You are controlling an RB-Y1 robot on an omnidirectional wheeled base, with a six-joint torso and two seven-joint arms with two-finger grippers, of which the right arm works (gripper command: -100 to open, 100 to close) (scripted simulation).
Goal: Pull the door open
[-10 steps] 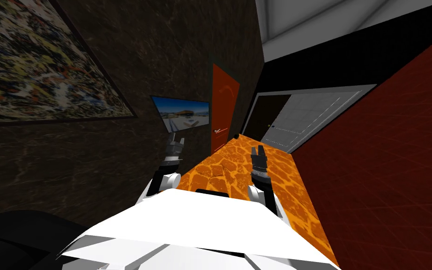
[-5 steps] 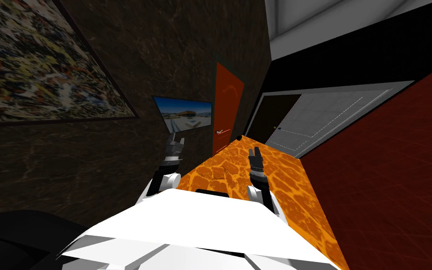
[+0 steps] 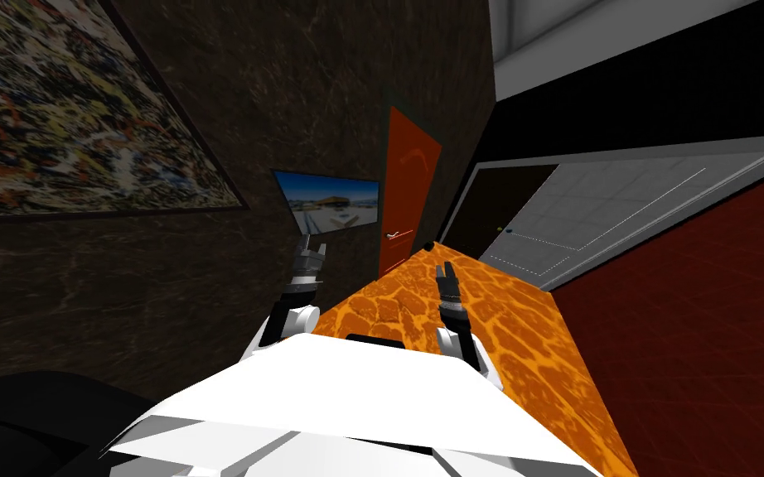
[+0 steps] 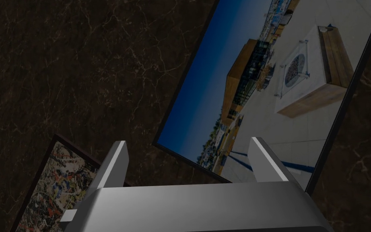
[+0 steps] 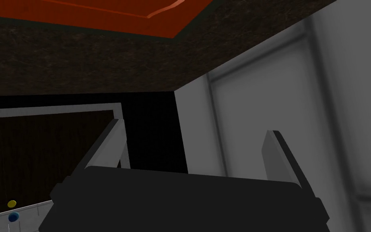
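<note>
Door (image 3: 409, 199) foreshortened on dark wall, handle (image 3: 390, 236) tiny

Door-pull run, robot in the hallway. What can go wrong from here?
1. The orange door sits far ahead, seen nearly edge-on, its handle tiny. Both arms' jaws are open and empty, so a grasp may misalign.
2. The left arm is close to the dark wall, pointing at a framed picture. Driving forward might scrape them.
3. The hallway between that wall and the red wall looks narrow, so the opening door may hit the robot.
</note>
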